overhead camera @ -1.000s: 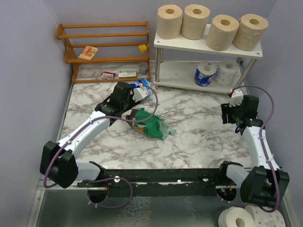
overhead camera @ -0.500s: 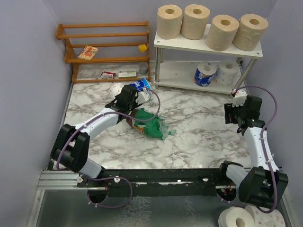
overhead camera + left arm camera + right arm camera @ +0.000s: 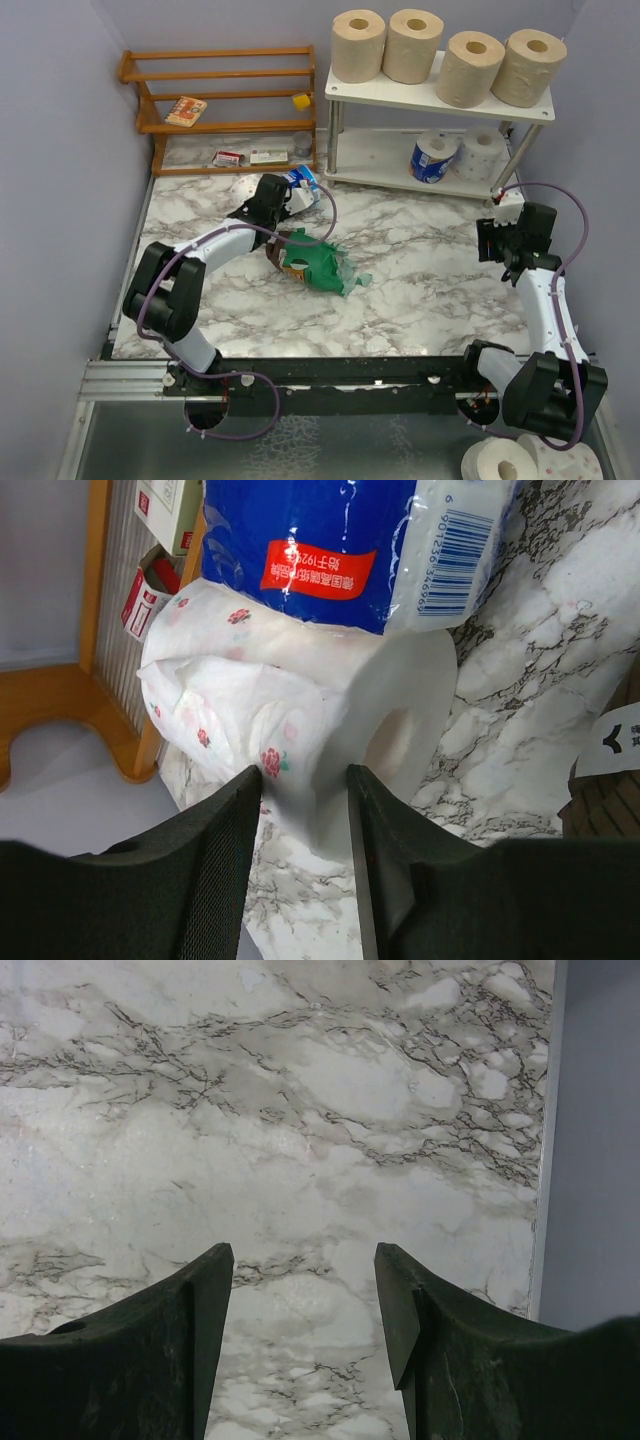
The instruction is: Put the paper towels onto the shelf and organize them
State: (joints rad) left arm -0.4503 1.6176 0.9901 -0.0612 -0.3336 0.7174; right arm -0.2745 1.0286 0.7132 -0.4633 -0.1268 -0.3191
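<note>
Four tan paper towels [image 3: 414, 45] stand on the top tier of the white shelf [image 3: 440, 99]. A blue-wrapped roll [image 3: 433, 157] and a white roll [image 3: 481, 150] sit on its lower tier. On the marble in front of the wooden rack lie another blue-wrapped roll [image 3: 303, 181] [image 3: 330, 550] and a white roll with pink flowers [image 3: 300, 700]. My left gripper [image 3: 272, 192] [image 3: 305, 775] has its jaws narrowed on the white roll's wall, one finger by the core. My right gripper [image 3: 505, 240] [image 3: 304, 1260] is open and empty above bare marble.
A green and brown snack bag [image 3: 315, 262] lies mid-table beside my left arm. The orange-brown wooden rack [image 3: 225, 100] with small boxes stands at the back left. Purple walls close both sides. Two more rolls [image 3: 500, 462] lie below the table's near right corner.
My left arm has lowered its gripper to the two rolls by the rack. My right gripper has drifted slightly right.
</note>
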